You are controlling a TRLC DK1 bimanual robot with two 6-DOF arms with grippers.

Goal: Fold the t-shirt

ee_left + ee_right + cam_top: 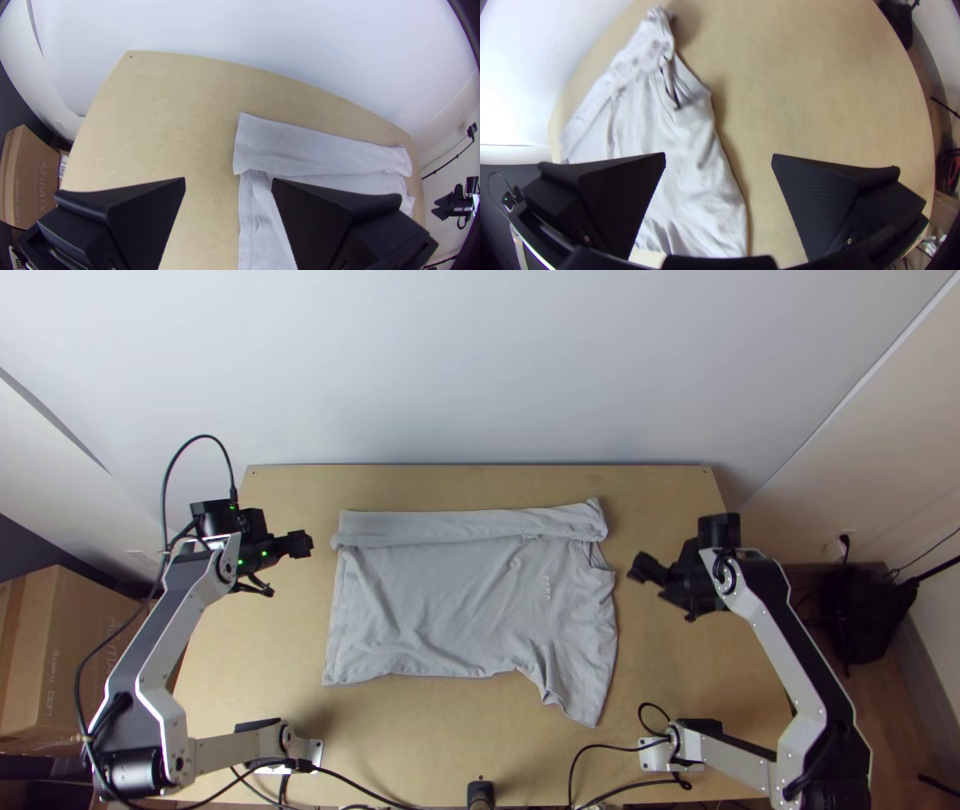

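Note:
A light grey t-shirt [450, 595] lies on the table with its far edge folded over in a long strip; the rest is spread with wrinkles, and a sleeve points toward the near right. My left gripper [300, 545] is just left of the shirt's far left corner. My right gripper [640, 568] is a short way off the shirt's right side. In the left wrist view my left gripper [228, 182] stands open beside the folded strip [320, 150]. In the right wrist view my right gripper [719, 156] is open too, near the shirt [695, 185], holding nothing.
Bare wood of the table [460, 740] shows all around the shirt. Black cables [590, 770] run along the near edge. A white wall [480, 370] rises behind the far edge, and a cardboard box [70, 650] stands off the left side.

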